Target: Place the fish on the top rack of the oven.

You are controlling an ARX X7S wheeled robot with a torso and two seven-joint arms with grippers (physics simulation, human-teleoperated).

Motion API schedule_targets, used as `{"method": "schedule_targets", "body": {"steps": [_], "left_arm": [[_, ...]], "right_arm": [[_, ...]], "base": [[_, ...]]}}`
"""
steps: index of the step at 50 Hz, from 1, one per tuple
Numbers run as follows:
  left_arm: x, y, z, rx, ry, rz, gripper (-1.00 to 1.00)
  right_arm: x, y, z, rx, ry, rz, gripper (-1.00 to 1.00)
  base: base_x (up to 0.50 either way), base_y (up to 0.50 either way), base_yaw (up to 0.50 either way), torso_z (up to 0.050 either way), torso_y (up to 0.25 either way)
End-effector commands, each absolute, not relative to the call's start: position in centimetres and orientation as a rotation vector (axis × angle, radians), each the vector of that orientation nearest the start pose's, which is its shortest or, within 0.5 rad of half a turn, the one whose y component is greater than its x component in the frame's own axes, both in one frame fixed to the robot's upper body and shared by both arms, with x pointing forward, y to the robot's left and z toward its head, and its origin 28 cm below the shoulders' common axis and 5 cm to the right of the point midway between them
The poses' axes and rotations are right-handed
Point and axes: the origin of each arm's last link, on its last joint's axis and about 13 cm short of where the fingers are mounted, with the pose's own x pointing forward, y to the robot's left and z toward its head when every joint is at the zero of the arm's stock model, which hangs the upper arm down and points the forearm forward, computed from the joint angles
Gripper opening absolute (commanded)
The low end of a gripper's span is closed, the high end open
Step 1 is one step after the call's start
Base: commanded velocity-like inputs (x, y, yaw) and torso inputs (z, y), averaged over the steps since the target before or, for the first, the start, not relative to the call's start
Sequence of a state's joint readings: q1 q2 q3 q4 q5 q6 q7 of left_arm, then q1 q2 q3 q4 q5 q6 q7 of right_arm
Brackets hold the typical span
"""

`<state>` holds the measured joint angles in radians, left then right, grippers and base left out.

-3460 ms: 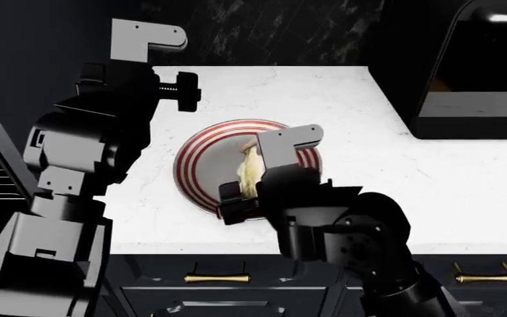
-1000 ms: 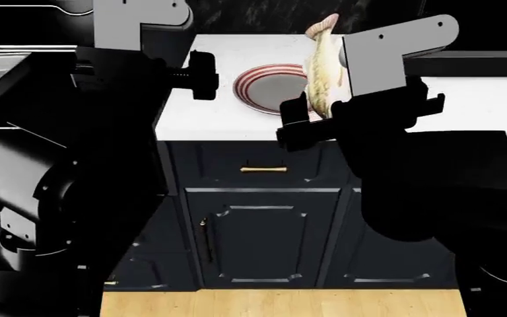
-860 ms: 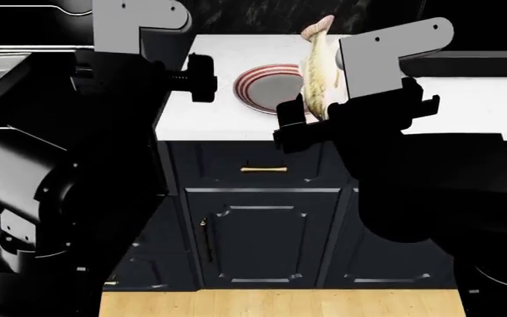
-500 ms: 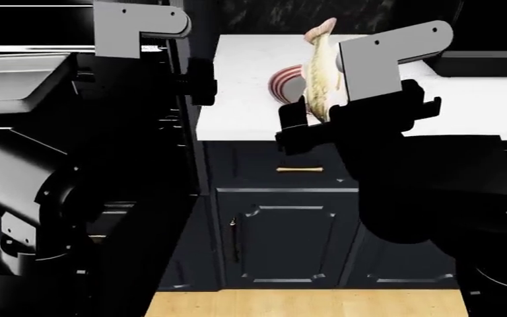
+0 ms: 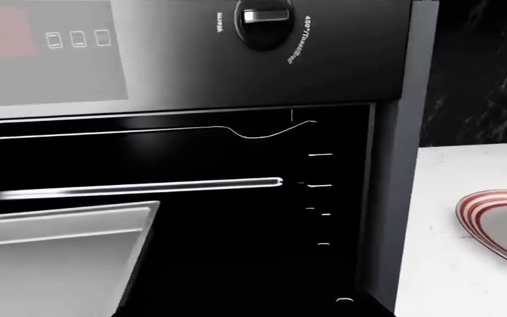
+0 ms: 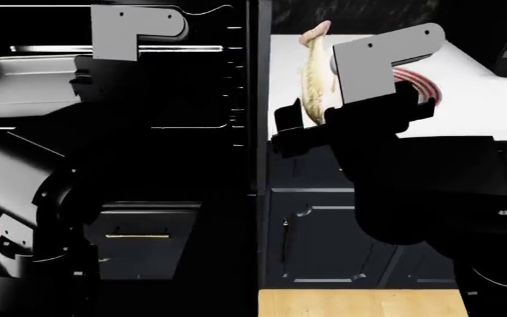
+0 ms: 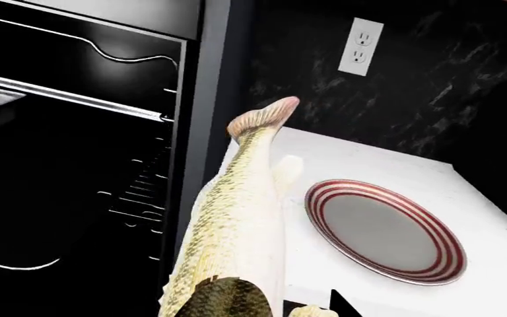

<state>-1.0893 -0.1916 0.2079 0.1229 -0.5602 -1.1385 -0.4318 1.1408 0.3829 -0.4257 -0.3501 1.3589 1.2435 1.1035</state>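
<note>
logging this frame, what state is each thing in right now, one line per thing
fish: lifted, tail up, held in the right gripper
red-striped plate: empty, on the white counter
oven: cavity open to view, display lit
top rack: in place, holding the grey tray
grey tray: inside the oven, empty
left gripper: empty, in front of the open oven

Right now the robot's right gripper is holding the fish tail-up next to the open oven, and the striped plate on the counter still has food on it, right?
Not quite: the striped plate is bare, as the right wrist view shows. The rest holds: the right gripper holds the fish tail-up beside the open oven.
</note>
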Motion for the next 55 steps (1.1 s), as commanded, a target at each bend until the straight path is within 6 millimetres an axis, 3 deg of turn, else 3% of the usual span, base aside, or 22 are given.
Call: {"method": "schedule_targets", "body": {"steps": [1, 55], "left_arm": [[32.78, 19.28, 27.62, 0.048, 0.001, -0.011, 1.00], [32.81, 19.27, 27.52, 0.050, 0.000, -0.015, 1.00]], "right_arm": [[26.22, -6.19, 27.99, -0.215, 0.058, 0.043, -1.00], [26.24, -6.50, 28.02, -0.205, 0.056, 0.031, -1.00]], "base": [[0.00, 0.50, 0.00, 0.000, 0.000], [0.00, 0.50, 0.00, 0.000, 0.001]]}}
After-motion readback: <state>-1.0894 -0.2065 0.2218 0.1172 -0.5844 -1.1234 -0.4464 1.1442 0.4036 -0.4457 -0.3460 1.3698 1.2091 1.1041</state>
